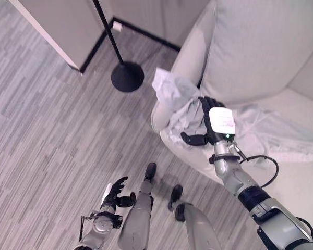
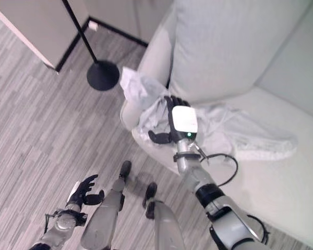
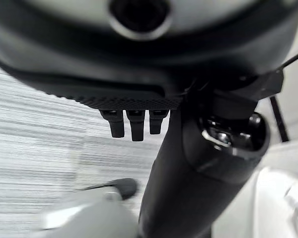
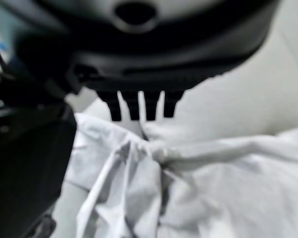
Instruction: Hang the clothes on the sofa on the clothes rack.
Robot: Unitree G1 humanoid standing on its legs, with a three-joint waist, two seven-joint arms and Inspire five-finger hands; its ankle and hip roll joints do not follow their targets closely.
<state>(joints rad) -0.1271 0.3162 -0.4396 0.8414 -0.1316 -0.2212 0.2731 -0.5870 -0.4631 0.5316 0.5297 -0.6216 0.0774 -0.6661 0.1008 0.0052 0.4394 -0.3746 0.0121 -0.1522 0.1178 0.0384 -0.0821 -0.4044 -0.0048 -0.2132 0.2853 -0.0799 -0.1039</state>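
Note:
A white garment (image 1: 261,130) lies crumpled across the seat of the light grey sofa (image 1: 261,47), and one end is bunched up over the armrest (image 1: 169,88). My right hand (image 1: 219,122) hovers over that bunched end, open, thumb spread to the side. In the right wrist view its straight fingers (image 4: 139,106) point at the folds of the garment (image 4: 213,188), with nothing in its grasp. The clothes rack (image 1: 127,76) shows as a black pole on a round black base, on the floor just left of the sofa. My left hand (image 1: 115,192) hangs low at my side, open and idle.
A beige wall corner (image 1: 57,31) with a black skirting stands behind the rack's base. Grey plank flooring (image 1: 41,130) stretches to the left of the sofa. The sofa's tall back cushion (image 2: 229,41) rises behind the garment.

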